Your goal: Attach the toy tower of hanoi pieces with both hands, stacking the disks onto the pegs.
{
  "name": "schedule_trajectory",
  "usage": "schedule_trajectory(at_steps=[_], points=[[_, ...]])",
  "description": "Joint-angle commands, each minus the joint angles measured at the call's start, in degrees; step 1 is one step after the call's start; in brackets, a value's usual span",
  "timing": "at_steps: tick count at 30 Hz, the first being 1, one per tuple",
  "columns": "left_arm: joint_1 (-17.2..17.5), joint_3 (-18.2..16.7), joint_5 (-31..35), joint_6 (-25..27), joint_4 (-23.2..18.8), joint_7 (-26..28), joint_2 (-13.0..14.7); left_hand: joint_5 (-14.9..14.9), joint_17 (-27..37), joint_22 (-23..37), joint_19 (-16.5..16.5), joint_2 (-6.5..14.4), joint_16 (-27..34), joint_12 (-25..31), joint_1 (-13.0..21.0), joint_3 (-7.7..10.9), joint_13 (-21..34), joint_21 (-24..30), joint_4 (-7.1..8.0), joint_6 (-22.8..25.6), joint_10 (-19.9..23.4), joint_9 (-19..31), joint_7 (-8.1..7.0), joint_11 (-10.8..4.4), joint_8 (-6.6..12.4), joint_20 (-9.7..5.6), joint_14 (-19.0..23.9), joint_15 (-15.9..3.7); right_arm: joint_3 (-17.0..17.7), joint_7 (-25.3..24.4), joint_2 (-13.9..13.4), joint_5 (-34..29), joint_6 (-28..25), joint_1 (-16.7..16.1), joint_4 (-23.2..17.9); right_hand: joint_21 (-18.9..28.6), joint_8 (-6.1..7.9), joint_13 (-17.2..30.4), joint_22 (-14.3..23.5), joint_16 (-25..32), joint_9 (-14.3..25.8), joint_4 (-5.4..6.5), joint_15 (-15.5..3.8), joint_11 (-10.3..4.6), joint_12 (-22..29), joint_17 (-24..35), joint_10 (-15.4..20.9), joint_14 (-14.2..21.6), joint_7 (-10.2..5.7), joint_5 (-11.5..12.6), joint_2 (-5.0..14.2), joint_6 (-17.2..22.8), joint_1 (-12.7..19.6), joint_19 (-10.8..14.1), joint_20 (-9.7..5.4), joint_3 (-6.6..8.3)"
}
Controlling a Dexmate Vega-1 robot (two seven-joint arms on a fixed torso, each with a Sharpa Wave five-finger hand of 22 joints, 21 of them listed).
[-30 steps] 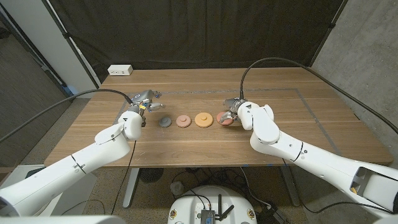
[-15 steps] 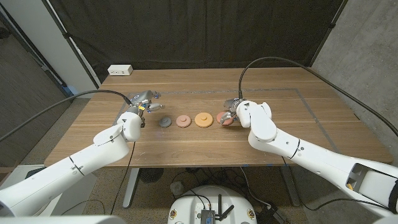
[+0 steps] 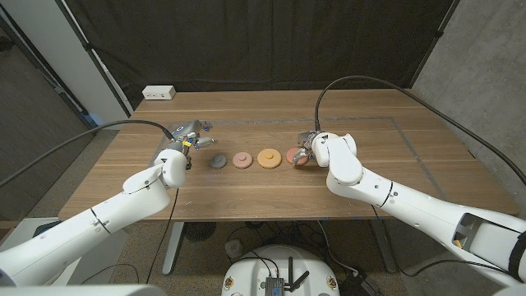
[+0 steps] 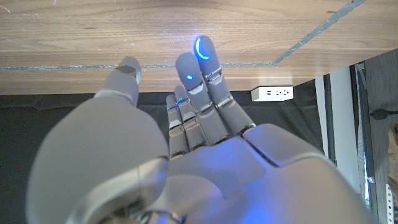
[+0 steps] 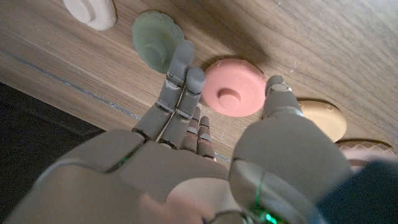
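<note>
Four disks lie in a row mid-table: grey (image 3: 218,161), pinkish-brown (image 3: 242,159), orange (image 3: 268,158) and red-pink (image 3: 296,157). My right hand (image 3: 307,150) hovers at the red-pink disk's right side. In the right wrist view its fingers (image 5: 180,78) and thumb flank the pink disk (image 5: 233,94) without clearly touching it. Beyond them lie a green disk (image 5: 157,35) and a white piece (image 5: 92,11), with the orange disk (image 5: 324,119) beside. My left hand (image 3: 188,137) is raised left of the grey disk, fingers (image 4: 202,74) extended and holding nothing.
A white power strip (image 3: 159,93) sits at the table's far left corner and also appears past the table edge as the power strip (image 4: 272,93). A thin tape line (image 3: 394,122) runs across the far half of the table. A dark curtain hangs behind.
My right forearm has shifted slightly to the left while its hand stays at the red-pink disk. The left hand and the disks have not moved.
</note>
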Motion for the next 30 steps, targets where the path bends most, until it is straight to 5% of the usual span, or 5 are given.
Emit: schedule_trajectory(at_steps=[1,30], points=[[0.2,0.1,-0.5,0.5,0.1,-0.1,0.1,0.5,0.0,-0.1,-0.2,0.6,0.4,-0.2,-0.2,-0.11,0.3,0.4,0.00,0.5,0.5,0.1,-0.15,0.17,-0.33,-6.78,0.5,-3.29,-0.7,1.1,1.1,0.3,0.5,1.2,2.4,0.5,-0.33,0.0,0.1,0.7,0.1,-0.02,-6.81,0.01,0.4,0.3,0.3,0.9,0.08,0.3,0.58,-1.0,0.2,0.4,-6.68,-0.10],[-0.6,0.4,-1.5,-0.9,2.0,0.0,-0.3,0.6,-0.1,-1.3,-0.4,0.7,0.7,-0.3,-0.3,-0.08,0.4,1.5,-0.03,1.0,1.2,0.2,-0.27,0.05,-0.35,-6.78,0.6,-3.30,-3.7,2.2,2.3,1.0,-0.5,3.8,5.9,1.4,0.41,0.5,-0.2,1.9,0.0,-0.34,-6.85,-0.89,1.5,0.5,4.0,1.4,-0.25,0.6,1.50,0.3,1.0,0.8,-6.69,-0.08]])
